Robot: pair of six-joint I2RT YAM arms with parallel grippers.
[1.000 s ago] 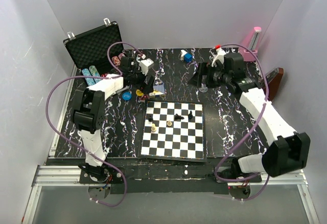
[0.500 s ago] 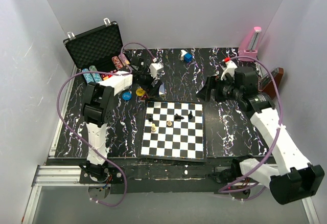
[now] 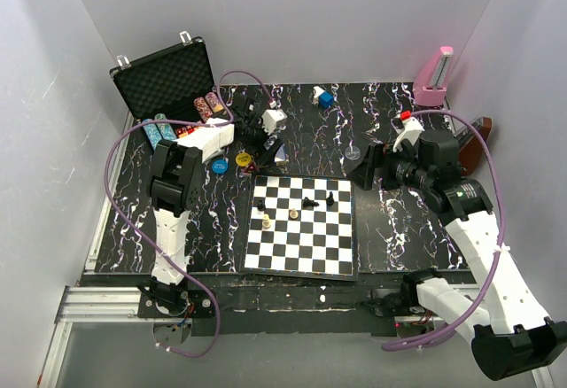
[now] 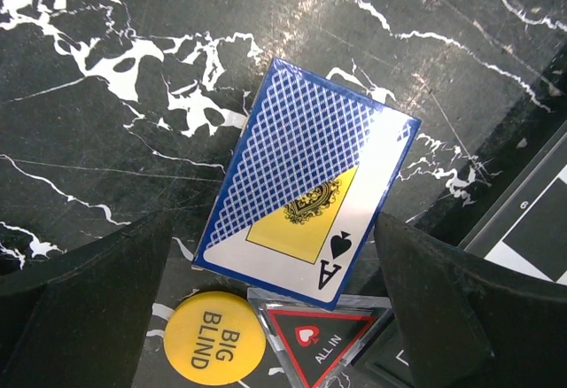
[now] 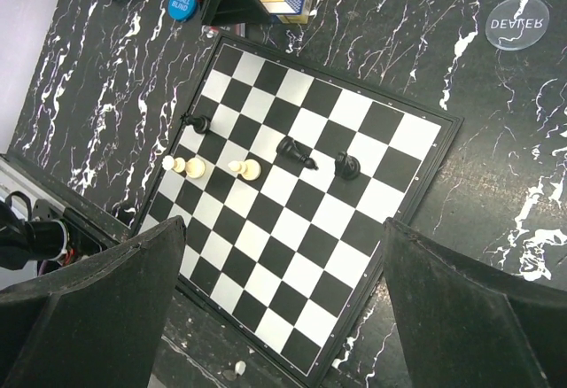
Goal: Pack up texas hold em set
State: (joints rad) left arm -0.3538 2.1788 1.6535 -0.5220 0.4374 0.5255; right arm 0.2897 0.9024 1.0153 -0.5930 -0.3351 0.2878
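Observation:
The black case (image 3: 165, 78) stands open at the back left, with rows of poker chips (image 3: 168, 128) in its base. A blue and yellow card box (image 4: 306, 180) lies flat on the table between the fingers of my open left gripper (image 4: 273, 224), which hovers over it. In the top view that gripper (image 3: 266, 144) is at the box (image 3: 277, 152). A yellow BIG BLIND disc (image 4: 214, 337) and a clear ALL IN triangle (image 4: 319, 339) lie beside the box. A blue disc (image 3: 219, 166) lies to its left. My right gripper (image 3: 372, 165) is open and empty above the chessboard's right edge.
The chessboard (image 3: 301, 224) with a few pieces fills the middle front. A clear DEALER disc (image 5: 518, 25) lies right of the box. A pink metronome (image 3: 434, 78) stands at the back right. A small blue and white object (image 3: 323, 97) sits at the back.
My right arm has pulled back to the right and nearer the front, away from the dealer disc. My left wrist has shifted right over the card box.

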